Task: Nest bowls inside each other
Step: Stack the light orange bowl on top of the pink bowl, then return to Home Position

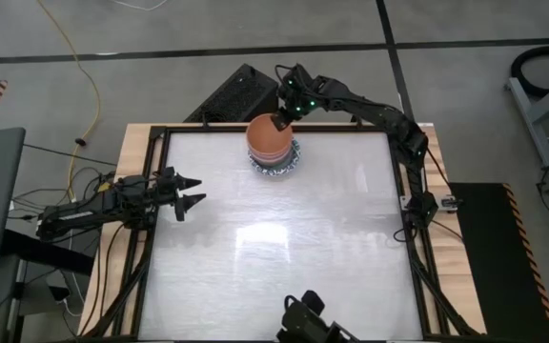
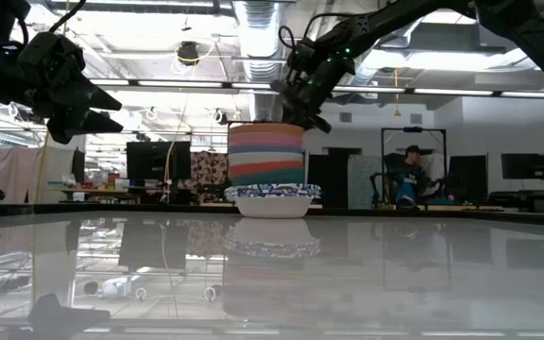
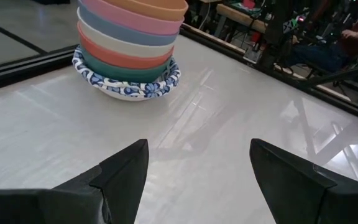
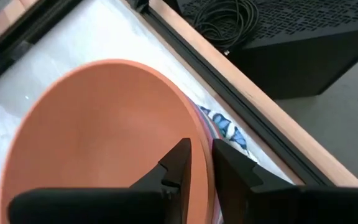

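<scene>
A stack of bowls (image 1: 271, 145) stands at the far middle of the table, resting in a white bowl with a blue-patterned rim (image 2: 272, 200). Teal, red, cream, blue and pink bowls are nested above it, and an orange bowl (image 4: 98, 124) sits on top. My right gripper (image 4: 201, 152) is shut on the orange bowl's far rim. At the table's left edge my left gripper (image 3: 197, 155) hangs open above the surface, well away from the stack (image 3: 129, 43), with nothing between its fingers. My right gripper pinches the orange bowl's rim (image 4: 199, 134) on the side toward the table's far edge, one finger inside the bowl and one outside. The fingers slant down from the far right. The bowl sits level, nested in the pink bowl on top of the stack.
A black perforated box with a coiled cable (image 4: 291, 37) lies just past the far table rail (image 4: 241, 93), close behind the stack. Bare white tabletop (image 1: 284, 248) spreads toward the near edge. Dark equipment (image 1: 308, 319) shows at the near edge. People sit in the room beyond (image 2: 406, 175).
</scene>
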{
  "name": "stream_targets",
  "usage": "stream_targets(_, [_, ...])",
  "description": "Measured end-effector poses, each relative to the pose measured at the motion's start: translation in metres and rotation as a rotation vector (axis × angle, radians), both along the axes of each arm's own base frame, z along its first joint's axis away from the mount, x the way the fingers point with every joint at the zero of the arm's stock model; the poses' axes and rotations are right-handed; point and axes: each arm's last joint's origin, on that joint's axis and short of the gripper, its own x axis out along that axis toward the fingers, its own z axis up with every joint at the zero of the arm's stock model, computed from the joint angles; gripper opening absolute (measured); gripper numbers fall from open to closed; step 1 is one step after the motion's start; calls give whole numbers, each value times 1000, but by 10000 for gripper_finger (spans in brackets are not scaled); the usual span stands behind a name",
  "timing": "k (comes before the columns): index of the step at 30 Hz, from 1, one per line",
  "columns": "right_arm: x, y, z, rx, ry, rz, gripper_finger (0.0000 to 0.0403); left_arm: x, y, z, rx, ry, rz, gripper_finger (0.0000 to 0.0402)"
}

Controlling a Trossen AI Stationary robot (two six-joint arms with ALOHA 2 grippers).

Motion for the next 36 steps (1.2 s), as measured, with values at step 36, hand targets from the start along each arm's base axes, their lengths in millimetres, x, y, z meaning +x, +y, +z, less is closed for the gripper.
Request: stream_targets(36, [-23,1,31,-84,-26,61,225,0,0,2,5,-23,0,270])
